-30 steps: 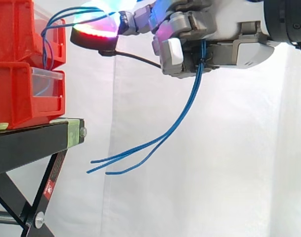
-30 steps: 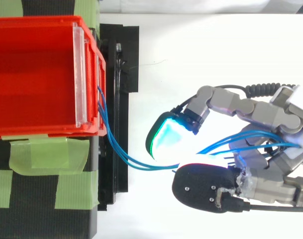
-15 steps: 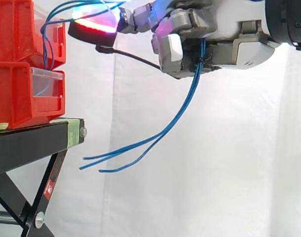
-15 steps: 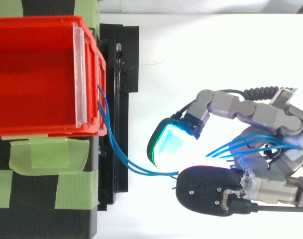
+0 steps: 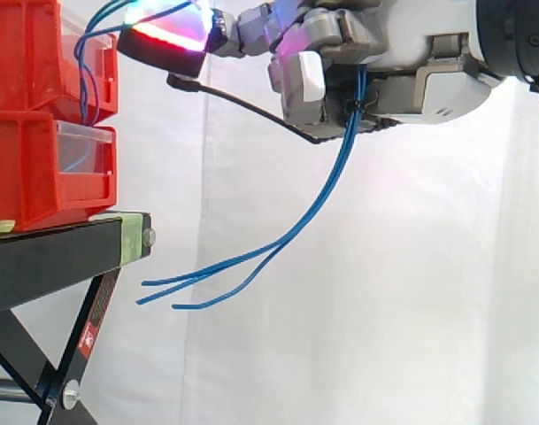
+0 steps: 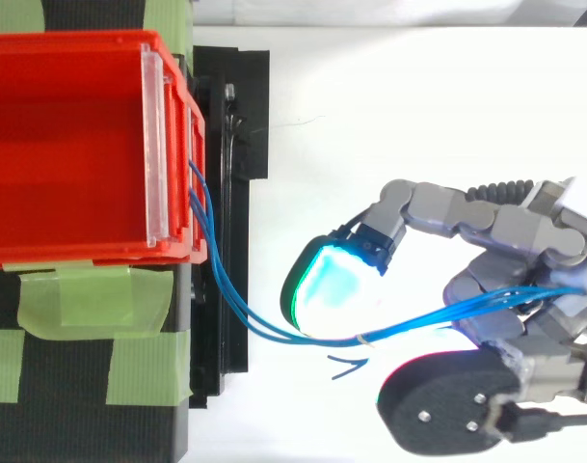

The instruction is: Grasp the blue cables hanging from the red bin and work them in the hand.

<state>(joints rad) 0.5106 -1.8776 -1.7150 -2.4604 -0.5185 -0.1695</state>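
Curling its fingers round the blue cables (image 5: pixel 340 164), the hand (image 5: pixel 402 62) grips them well out from the red bin (image 6: pixel 71 145), at about the height of that bin's top edge. From the bin's front lip the cables loop out and across to the hand, running close by a cyan-glowing fingertip (image 6: pixel 322 285) that reaches back toward the bin. Past the grip they drop and sweep back toward the bin, and their loose ends hang in the air lower than the bin, just off the corner of the black stand (image 5: pixel 48 257) beneath it. The stretch from bin to hand bows in a slack loop, but a long pull further from the bin could drag the cables out of it. Working the fingers means easing the grip, and thin strands may then slip free one at a time. The trailing ends could also catch on the stand's corner
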